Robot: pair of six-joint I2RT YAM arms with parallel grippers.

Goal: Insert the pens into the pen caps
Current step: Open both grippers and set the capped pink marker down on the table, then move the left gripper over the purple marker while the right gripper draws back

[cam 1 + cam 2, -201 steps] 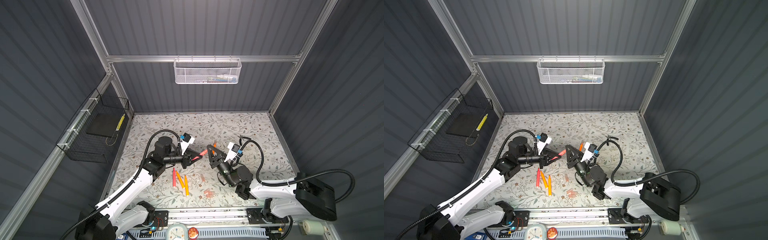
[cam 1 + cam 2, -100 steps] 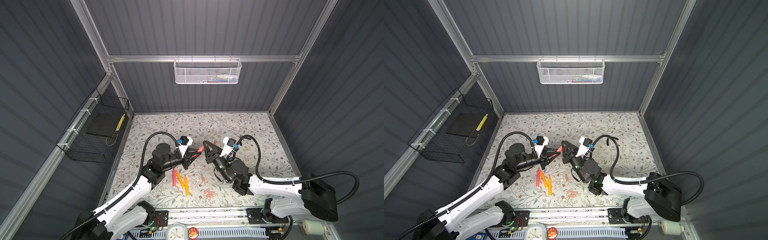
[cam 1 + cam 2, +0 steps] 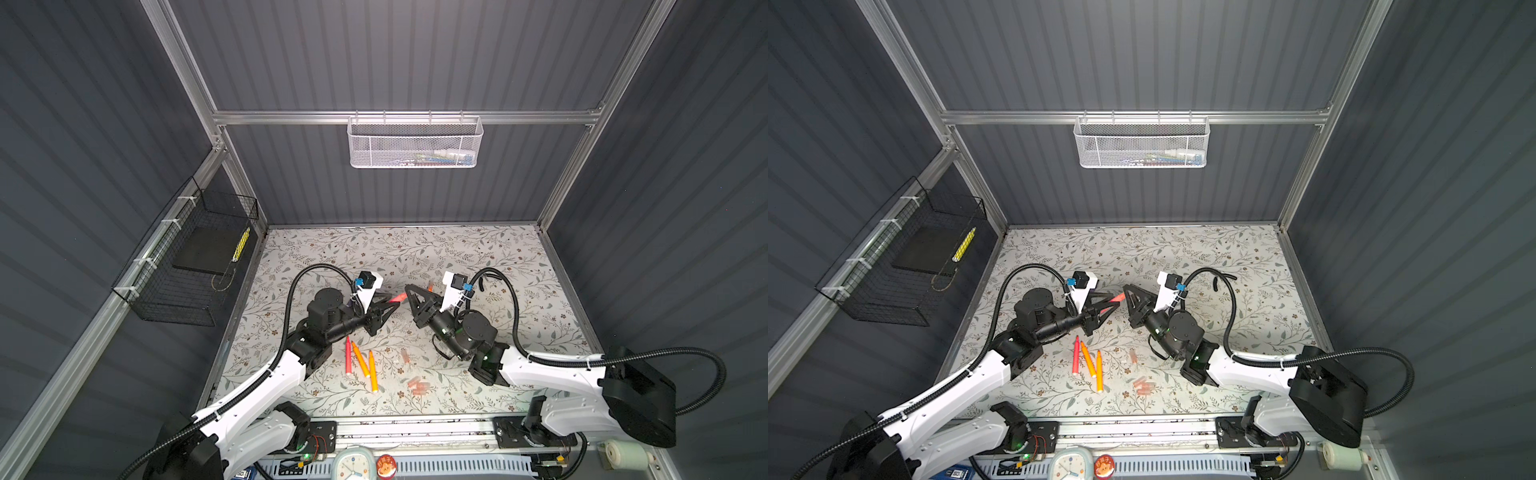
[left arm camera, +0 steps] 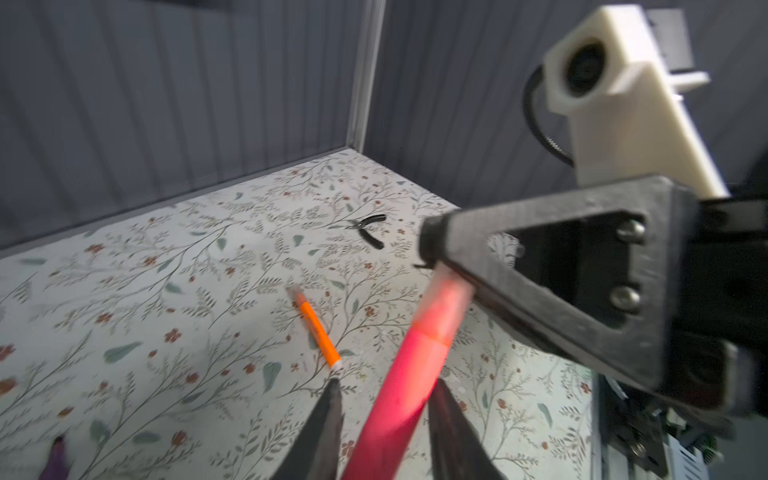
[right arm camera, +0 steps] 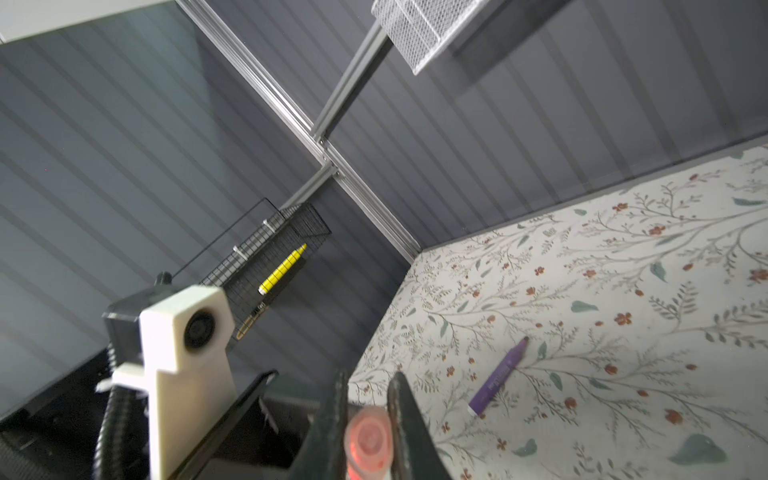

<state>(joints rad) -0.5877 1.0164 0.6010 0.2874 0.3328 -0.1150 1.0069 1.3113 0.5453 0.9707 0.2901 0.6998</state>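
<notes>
Both arms are meeting above the middle of the tabletop (image 3: 478,257); we are noting the left end effector (image 4: 386,388) and the right end effector (image 5: 370,376) pointing at each other, tip to tip.

The right end effector is clamping a translucent pen cap (image 5: 368,444) between its fingers; from its wrist view we are seeing the cap end-on, with red glowing inside.

The red pen (image 4: 399,386) is running between the left end effector's fingers, which are standing parted; a gap is showing between the pen and one finger, while the other is lying close beside it, contact unclear. The pen's tip is sitting inside the pen cap; pen and cap are hanging clear of the tabletop.

In a top view, three pens (image 3: 360,361), one red and two orange, are lying side by side near the front edge; loose caps (image 3: 417,384) are lying just to their right.

A purple pen (image 5: 498,376) is lying alone on the floral surface; an orange pen (image 4: 318,328) is lying beyond the joined pair, with pliers (image 4: 368,226) farther back.
</notes>
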